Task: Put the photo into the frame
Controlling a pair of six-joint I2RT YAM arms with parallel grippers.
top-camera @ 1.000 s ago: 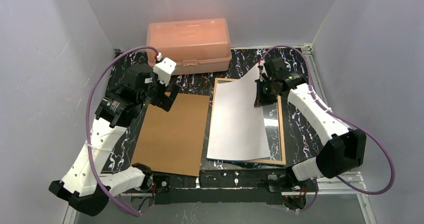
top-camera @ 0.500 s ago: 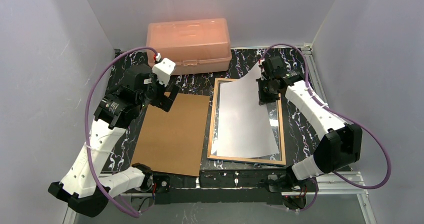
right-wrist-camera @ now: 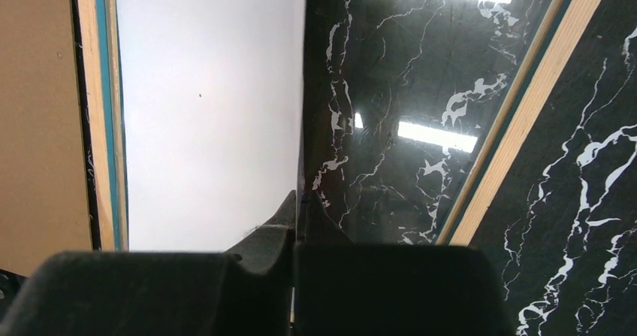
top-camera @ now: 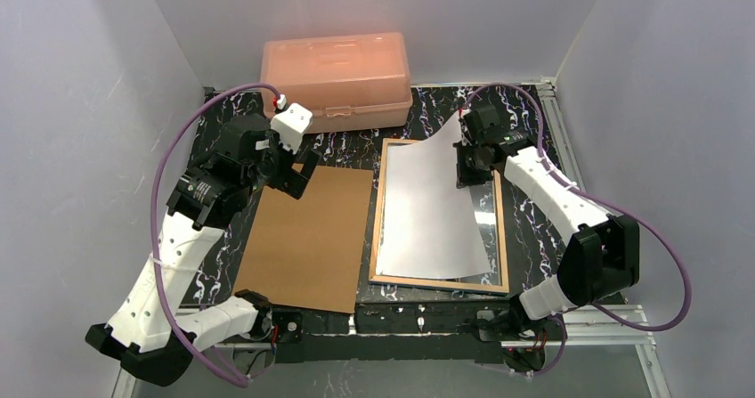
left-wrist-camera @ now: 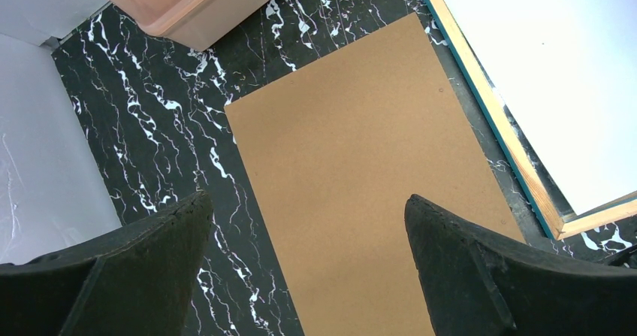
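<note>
The photo (top-camera: 426, 207) lies white back up inside the frame (top-camera: 501, 238), its far right edge lifted. The frame lies back up, wood edge showing, with its glass pane (right-wrist-camera: 406, 110) bare on the right. My right gripper (top-camera: 465, 162) is shut on the photo's right edge, which shows pinched between its fingertips in the right wrist view (right-wrist-camera: 299, 201); the photo (right-wrist-camera: 210, 110) fills that view's left. My left gripper (top-camera: 298, 168) is open and empty above the far edge of the brown backing board (top-camera: 310, 236), also in the left wrist view (left-wrist-camera: 308, 204).
The brown backing board (left-wrist-camera: 360, 171) lies flat left of the frame (left-wrist-camera: 526, 171). A peach plastic box (top-camera: 336, 79) stands at the back, its corner in the left wrist view (left-wrist-camera: 188, 5). Grey walls close in on three sides.
My right gripper has carried the photo's right edge to the right and down, so the sheet has slid from overhanging the frame's near left corner to lying within the frame. The left arm has not moved.
</note>
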